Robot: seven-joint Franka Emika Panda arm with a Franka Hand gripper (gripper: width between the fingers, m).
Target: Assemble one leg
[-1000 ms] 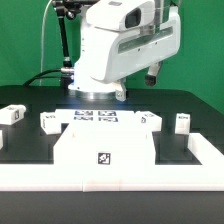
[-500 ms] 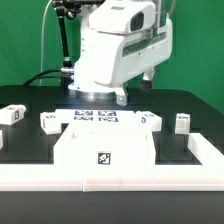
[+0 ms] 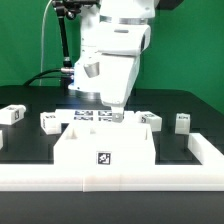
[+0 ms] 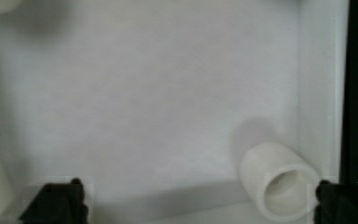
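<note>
Several small white legs with tags lie on the black table in the exterior view: one at the far left, one beside the marker board, one to its right and one further right. The large white panel lies at the front centre. My gripper hangs over the panel's back edge. In the wrist view the gripper is open and empty, its dark fingertips wide apart over the white panel surface. A rounded white feature shows near one finger.
The marker board lies behind the panel, under the arm. A low white wall runs along the front and the exterior view's right of the work area. A dark stand with cables rises at the back left.
The arm has turned and come down toward the exterior view's left. The gripper now hangs low over the panel's back edge. The parts on the table have not moved.
</note>
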